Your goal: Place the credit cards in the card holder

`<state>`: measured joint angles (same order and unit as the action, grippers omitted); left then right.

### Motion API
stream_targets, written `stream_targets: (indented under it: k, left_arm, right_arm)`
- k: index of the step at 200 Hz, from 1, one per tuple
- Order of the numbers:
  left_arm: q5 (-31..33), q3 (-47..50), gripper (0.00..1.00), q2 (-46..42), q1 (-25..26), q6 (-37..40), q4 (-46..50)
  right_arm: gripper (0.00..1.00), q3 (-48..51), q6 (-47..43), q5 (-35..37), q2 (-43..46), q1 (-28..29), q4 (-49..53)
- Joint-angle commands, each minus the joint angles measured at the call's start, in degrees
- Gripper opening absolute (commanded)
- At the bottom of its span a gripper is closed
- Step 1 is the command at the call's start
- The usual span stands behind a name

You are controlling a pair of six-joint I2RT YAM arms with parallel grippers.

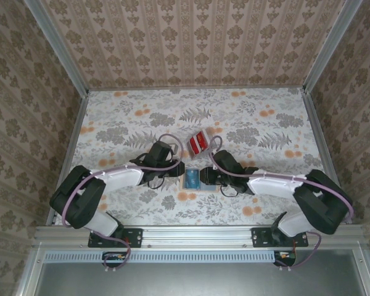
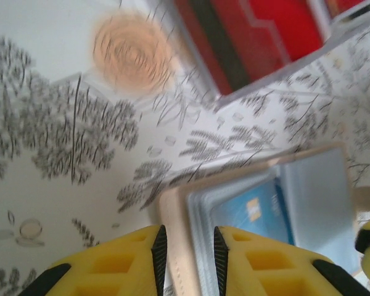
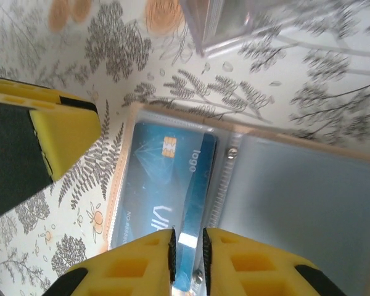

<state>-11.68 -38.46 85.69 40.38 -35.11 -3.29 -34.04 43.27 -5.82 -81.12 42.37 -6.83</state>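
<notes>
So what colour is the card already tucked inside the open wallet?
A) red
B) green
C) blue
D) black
C: a blue card with a small gold chip sits in the clear sleeve of the open wallet, while the red cards lie outside it.

white counter (image 1: 129, 123) printed with grey ferns and orange blossoms. glossy red credit cards (image 1: 198, 142), pale-edged. tan card holder (image 1: 193, 179), bluish-grey inside. blue card (image 3: 166, 179) with gold chip. left hand (image 2: 186, 246) and right hand (image 3: 186, 237) yellow, black-padded.
</notes>
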Motion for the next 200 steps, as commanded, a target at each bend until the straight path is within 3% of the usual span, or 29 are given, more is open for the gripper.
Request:
stream_targets:
  k: [1, 43, 86, 138, 200]
  left_arm:
    - [0.43, -4.64, 0.3, 1.88, -0.96, 4.77, 2.81]
    - [-3.65, -12.06, 0.3, 9.06, -2.34, 7.57, 5.84]
    - [-6.5, -11.92, 0.3, 12.29, -3.02, 6.96, 3.3]
    - [-9.36, -10.69, 0.3, 15.29, -3.03, 5.45, 1.18]
    - [-9.1, -5.2, 0.3, 12.47, -2.9, 4.09, 2.15]
  right_arm:
    - [0.23, 2.19, 0.0, 6.44, 5.21, -0.68, 6.81]
    - [0.24, 7.31, 2.85, 9.37, 12.24, -1.33, 11.17]
    - [0.26, 12.03, 5.04, 9.76, 17.57, -1.49, 14.37]
    - [0.26, 12.29, 5.73, 9.46, 13.74, -1.59, 11.32]
    - [0.26, 8.03, 4.68, 11.31, 5.73, -1.94, 7.64]
